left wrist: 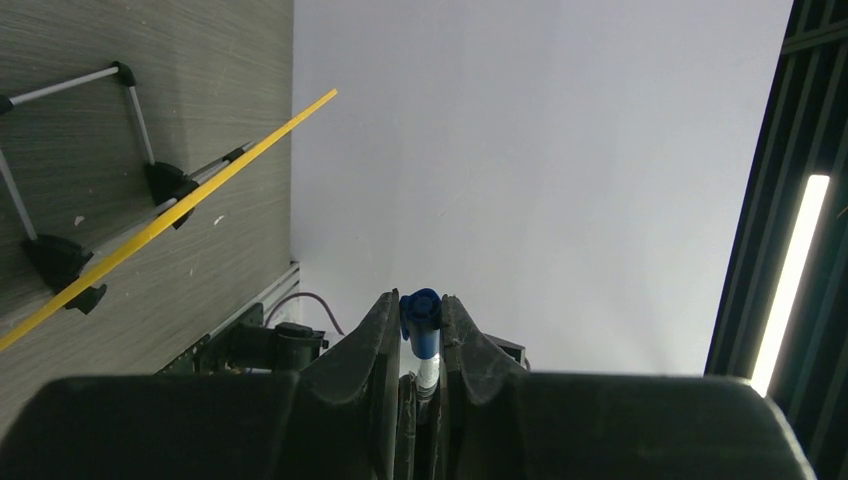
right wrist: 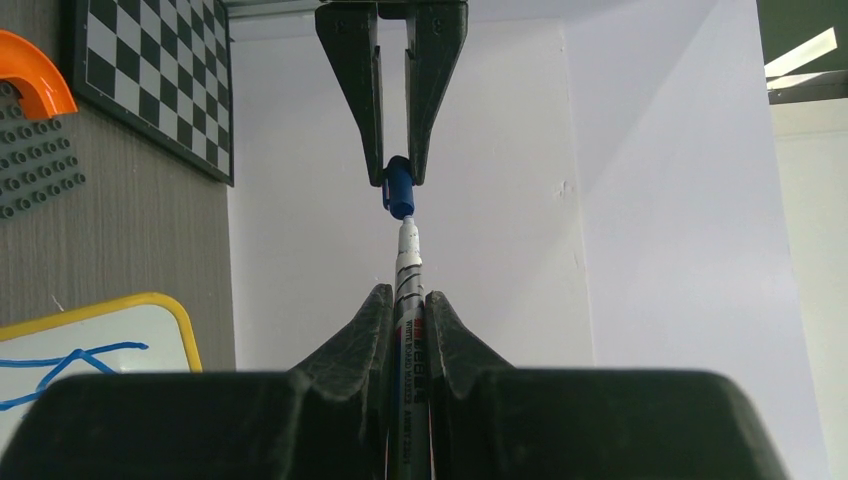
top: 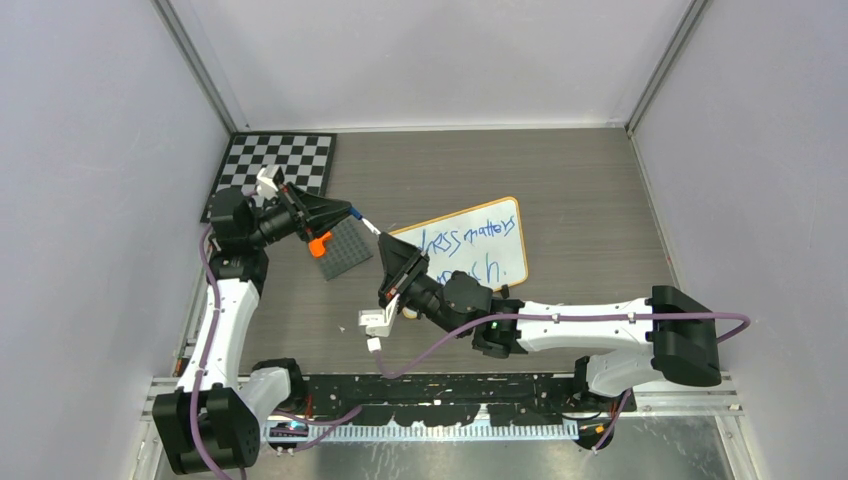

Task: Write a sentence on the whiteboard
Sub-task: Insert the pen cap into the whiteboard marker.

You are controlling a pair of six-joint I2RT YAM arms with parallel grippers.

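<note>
Your right end effector [right wrist: 407,305] is clenched on the marker [right wrist: 408,262], and your left end effector [right wrist: 398,178] pinches the blue cap [right wrist: 399,190] right at its tip; the right wrist view shows them lined up. From the top, both arms bend in toward each other over the grey worktop [top: 570,180] between pale walls [top: 430,60], with the whiteboard [top: 512,265] and its blue sentence [top: 470,240] just behind the right one.

The whiteboard [top: 510,255] is small and white, with a thin orange frame and round corners. It sits near the middle of the table, turned a bit slanted. The sentence [top: 487,231] is blue, in two lines, and partly hidden.
</note>
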